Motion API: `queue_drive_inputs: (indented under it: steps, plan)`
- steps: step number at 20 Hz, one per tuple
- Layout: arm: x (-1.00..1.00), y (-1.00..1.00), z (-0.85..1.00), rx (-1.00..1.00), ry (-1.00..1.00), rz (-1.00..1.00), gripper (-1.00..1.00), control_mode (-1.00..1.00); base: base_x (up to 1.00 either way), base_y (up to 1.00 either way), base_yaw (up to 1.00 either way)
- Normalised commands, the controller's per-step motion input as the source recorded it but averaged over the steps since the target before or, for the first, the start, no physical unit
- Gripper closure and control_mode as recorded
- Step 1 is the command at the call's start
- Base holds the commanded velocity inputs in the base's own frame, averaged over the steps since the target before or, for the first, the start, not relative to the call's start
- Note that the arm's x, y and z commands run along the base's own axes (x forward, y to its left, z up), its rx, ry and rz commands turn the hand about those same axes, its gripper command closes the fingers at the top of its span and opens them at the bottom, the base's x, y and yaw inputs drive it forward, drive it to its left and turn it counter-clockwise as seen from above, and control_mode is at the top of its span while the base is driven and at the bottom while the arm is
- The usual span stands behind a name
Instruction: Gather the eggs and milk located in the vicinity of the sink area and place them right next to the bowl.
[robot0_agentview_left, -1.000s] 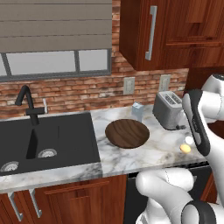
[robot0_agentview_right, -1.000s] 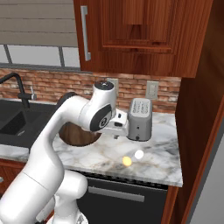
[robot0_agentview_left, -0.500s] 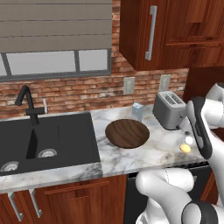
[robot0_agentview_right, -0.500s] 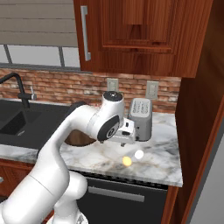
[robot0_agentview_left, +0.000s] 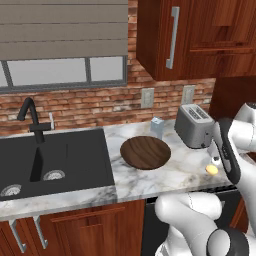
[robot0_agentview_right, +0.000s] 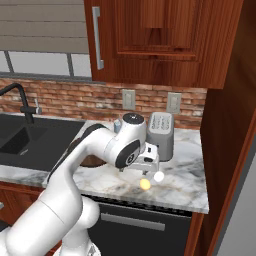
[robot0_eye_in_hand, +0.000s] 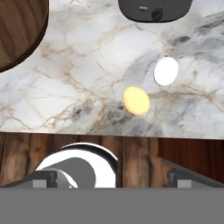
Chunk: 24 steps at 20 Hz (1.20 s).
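the egg (robot0_eye_in_hand: 136, 100) lies on the marble counter (robot0_eye_in_hand: 87, 78) ahead of the jaws, which stand spread wide, grasping nothing.

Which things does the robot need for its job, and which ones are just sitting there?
Needed: yellow egg, white egg, milk carton, wooden bowl.
Just sitting there: toaster, sink, tap.

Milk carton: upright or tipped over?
Upright. The milk carton stands on its base on the counter, behind the bowl, beside the toaster.
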Motion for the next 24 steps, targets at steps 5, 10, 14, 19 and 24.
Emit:
queue_drive_inputs:
  steps: [5,10,14,19,24]
  plan:
    - [0.00,-0.03,-0.14,-0.01,0.03,0.00,-1.00,-1.00,0.00,0.00,0.00]
    - [0.00,-0.01,-0.17,0.00,0.02,0.00,-1.00,-1.00,0.00,0.00,0.00]
    - [0.00,-0.01,-0.26,0.00,0.00,0.00,-1.00,-1.00,0.00,0.00,0.00]
    - [0.05,-0.02,-0.24,-0.01,0.00,0.00,-1.00,-1.00,0.00,0.00,0.00]
    - [0.12,-0.04,-0.23,0.00,0.00,0.00,-1.00,-1.00,0.00,0.00,0.00]
